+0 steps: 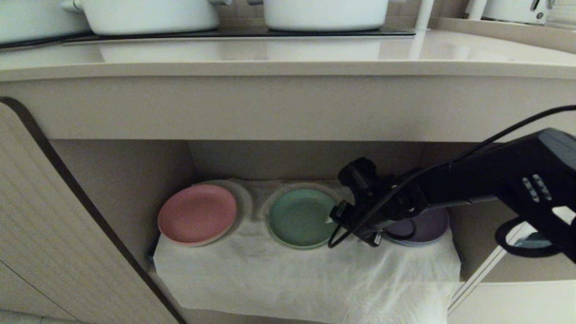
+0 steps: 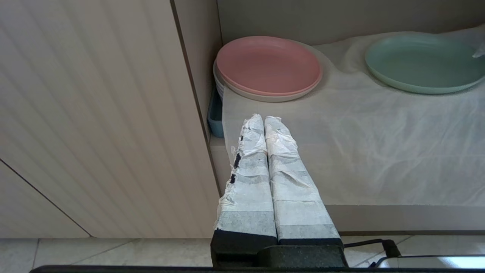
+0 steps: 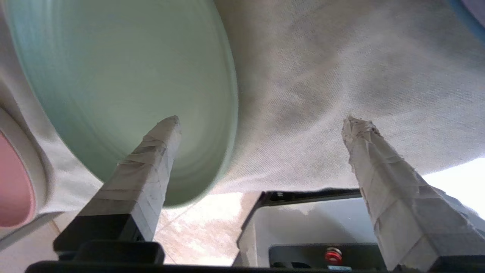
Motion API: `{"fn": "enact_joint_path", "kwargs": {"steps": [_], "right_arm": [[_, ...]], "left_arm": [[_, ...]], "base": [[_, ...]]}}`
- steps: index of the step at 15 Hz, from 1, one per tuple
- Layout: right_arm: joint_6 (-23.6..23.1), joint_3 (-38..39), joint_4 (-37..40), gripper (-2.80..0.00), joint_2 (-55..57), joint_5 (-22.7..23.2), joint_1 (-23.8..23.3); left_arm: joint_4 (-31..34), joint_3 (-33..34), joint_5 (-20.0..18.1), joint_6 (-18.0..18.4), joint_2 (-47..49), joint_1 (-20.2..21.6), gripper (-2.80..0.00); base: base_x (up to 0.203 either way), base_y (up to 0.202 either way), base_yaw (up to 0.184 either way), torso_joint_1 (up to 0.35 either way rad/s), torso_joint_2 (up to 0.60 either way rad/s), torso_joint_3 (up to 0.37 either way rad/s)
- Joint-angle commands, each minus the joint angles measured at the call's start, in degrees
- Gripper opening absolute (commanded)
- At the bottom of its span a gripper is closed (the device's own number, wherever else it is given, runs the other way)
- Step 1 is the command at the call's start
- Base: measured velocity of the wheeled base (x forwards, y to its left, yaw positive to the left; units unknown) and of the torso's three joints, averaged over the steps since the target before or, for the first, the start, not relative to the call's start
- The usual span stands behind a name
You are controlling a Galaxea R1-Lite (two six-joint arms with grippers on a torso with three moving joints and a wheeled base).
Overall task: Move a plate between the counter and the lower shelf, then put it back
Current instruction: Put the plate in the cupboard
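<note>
The mint-green plate [image 1: 299,218] lies flat on the white cloth of the lower shelf [image 1: 292,270], between a pink plate and a purple one. My right gripper [image 1: 348,229] reaches into the shelf at the green plate's right edge. In the right wrist view the right gripper [image 3: 262,120] is open wide: one taped finger [image 3: 151,159] is over the plate [image 3: 125,76], the other over bare cloth. Nothing is gripped. The left gripper [image 2: 264,118] is shut and empty in front of the shelf's left end, with the plate [image 2: 420,60] far off to its side. The counter [image 1: 288,56] runs above the shelf.
The pink plate [image 1: 196,213] sits on a stack at the shelf's left, the purple plate [image 1: 427,227] at its right, half hidden by my arm. An open ribbed door [image 1: 54,216] stands at the left. White pots [image 1: 148,15] stand on the hob.
</note>
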Motion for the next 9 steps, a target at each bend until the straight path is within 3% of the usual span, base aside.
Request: {"fn": "enact_joint_path", "kwargs": {"steps": [1,9], "right_arm": [[-1.1,1.6,0.0,0.0,-1.1,0.0,0.0],[-4.8,7.0,0.2,0.0,-6.1,0.0,0.1]], "left_arm": [[-0.1,0.0,0.1,0.0,0.0,0.0,-2.8],[0.0,0.0,0.0,0.0,0.0,0.0,-2.8]], "base": [[0.0,0.0,0.0,0.0,0.0,0.0],[0.0,0.0,0.0,0.0,0.0,0.0]]}}
